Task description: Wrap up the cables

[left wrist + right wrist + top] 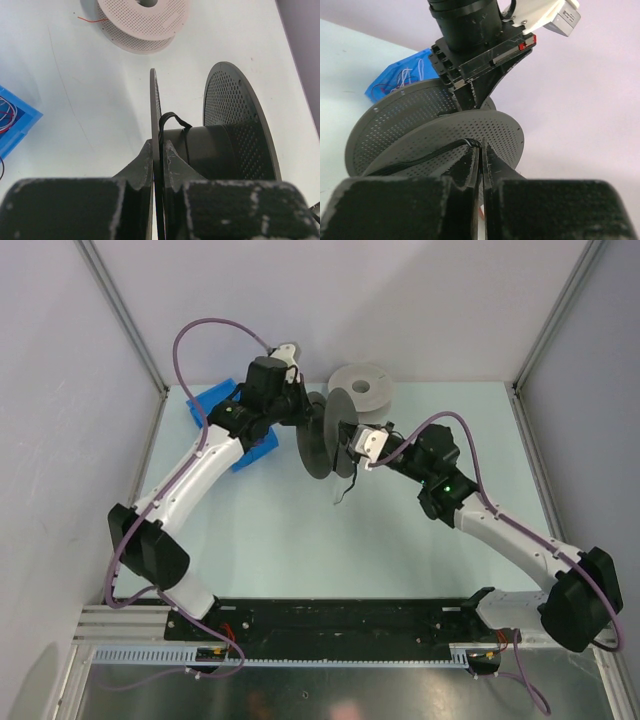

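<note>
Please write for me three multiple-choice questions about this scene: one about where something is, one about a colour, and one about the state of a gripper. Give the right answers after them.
1. Where is the light spool?
A. In the blue bin.
B. Flat on the table, beyond the dark spool.
C. In the right gripper.

2. What colour is the cable on the dark spool's hub?
A. Red.
B. White.
C. Black.

3. What is the state of the left gripper?
A. Open above the table.
B. Shut on the dark spool's flange.
C. Shut on the light spool.

Answers:
1 B: the top view shows it lying flat behind the dark spool.
2 C: the left wrist view shows a black loop on the hub.
3 B: the left wrist view shows it pinching the thin flange.
</note>
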Available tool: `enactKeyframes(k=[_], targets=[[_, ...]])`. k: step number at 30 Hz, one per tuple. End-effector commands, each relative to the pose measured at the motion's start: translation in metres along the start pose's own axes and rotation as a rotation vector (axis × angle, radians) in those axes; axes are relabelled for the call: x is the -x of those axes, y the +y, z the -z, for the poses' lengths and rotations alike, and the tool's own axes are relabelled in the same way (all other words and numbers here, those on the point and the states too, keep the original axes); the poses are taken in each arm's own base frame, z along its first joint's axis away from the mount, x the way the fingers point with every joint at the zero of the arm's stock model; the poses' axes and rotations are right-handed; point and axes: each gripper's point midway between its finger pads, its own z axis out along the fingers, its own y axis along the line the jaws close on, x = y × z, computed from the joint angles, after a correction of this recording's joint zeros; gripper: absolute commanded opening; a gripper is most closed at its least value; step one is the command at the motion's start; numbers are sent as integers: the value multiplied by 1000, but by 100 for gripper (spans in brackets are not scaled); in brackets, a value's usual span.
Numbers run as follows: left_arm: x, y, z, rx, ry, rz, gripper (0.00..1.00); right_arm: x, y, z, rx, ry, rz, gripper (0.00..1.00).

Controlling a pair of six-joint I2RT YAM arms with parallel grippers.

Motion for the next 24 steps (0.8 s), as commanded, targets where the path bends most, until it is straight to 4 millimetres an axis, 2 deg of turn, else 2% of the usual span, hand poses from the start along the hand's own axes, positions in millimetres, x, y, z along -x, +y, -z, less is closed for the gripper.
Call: enactKeyframes(k=[1, 5, 11, 15, 20, 24], targets=[[5, -15, 18, -80, -25, -43, 0, 63, -76, 2, -280, -192, 164, 4], [-7, -13, 16, -86, 5, -50, 0, 75, -78, -1, -294, -255, 201, 6], [-20, -14, 11, -92, 38, -49, 0, 95, -58, -10, -237, -326, 230, 6], [-26, -18, 10, -100, 49, -75, 0, 100, -48, -17, -232, -341, 267, 6], [-33, -18, 15, -118, 58, -145, 0, 85, -63, -20, -331, -283, 300, 7], [-38, -17, 26, -149, 57, -240, 0, 64, -88, -12, -404, -211, 302, 14]])
